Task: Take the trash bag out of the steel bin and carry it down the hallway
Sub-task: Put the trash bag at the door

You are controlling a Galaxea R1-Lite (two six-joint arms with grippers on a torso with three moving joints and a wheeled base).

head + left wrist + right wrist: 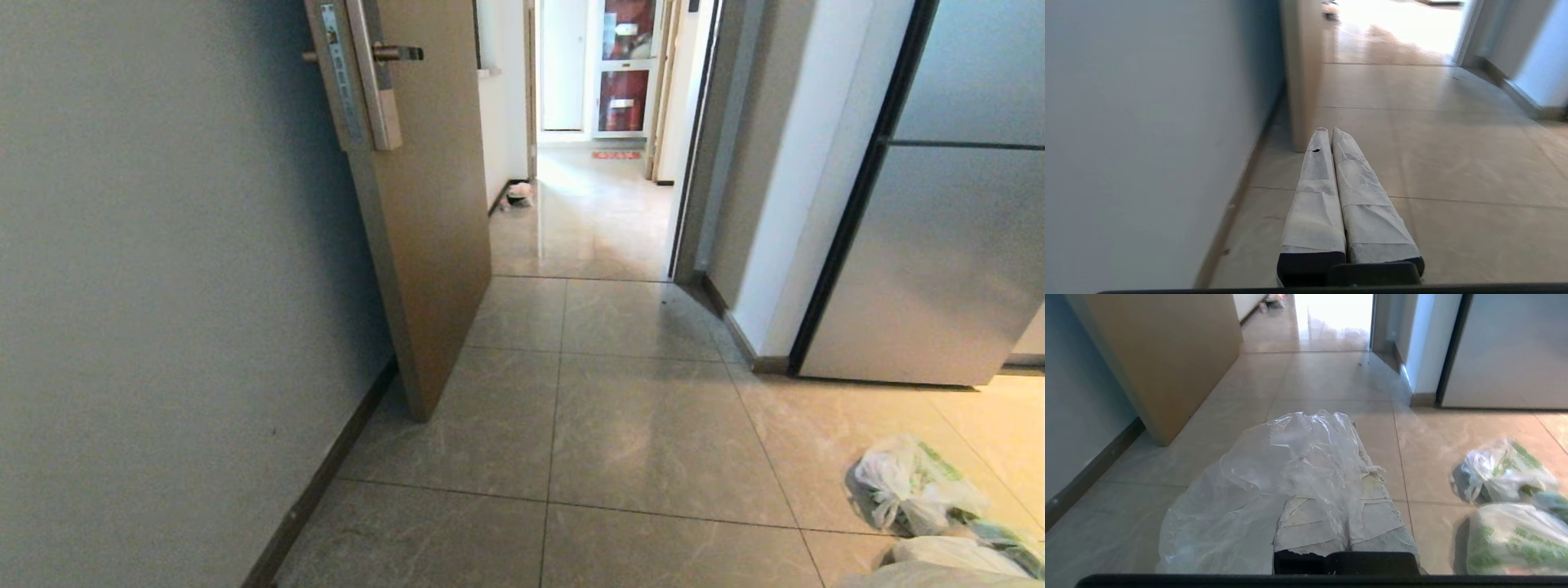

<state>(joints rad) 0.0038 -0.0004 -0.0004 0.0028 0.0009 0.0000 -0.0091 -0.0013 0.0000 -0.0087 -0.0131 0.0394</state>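
Trash bag (1274, 473) is draped over the right gripper (1349, 428) and pinched betw. its fingers (1372, 506), as seen in right wrist view. Left gripper (1329, 130) is held low above the floor tiles (637, 425), fingers (1314, 196) pressed together w/ nothing betw. them. Hallway (592, 220) is seen ahead through the opened door (424, 204). White bags w/ green print (914, 486) are lying on the floor at right, near the fridge (939, 245).
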